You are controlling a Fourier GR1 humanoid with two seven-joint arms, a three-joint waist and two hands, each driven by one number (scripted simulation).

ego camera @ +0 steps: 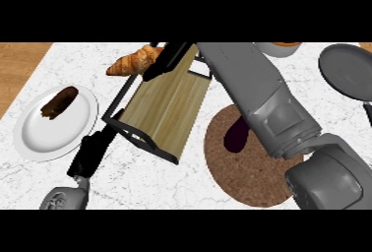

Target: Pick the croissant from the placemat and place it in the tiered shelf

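The golden-brown croissant [132, 61] is at the top of the head view, at the left edge of the tiered shelf [169, 106], a black frame with wooden boards. My right hand [171, 58] reaches across the shelf's far end. Its thumb and fingers are curled round the croissant's right end, which they hide. The round brown placemat [251, 170] lies right of the shelf, partly under my right forearm, with a dark patch [236, 136] on it. My left hand [90, 155] rests open near the shelf's front left corner.
A white plate [38, 138] with a dark brown pastry [59, 102] sits left of the shelf. A dark grey pan [350, 71] stands at the top right and a pale cup [280, 48] at the top edge. Wooden floor shows beyond the counter's left edge.
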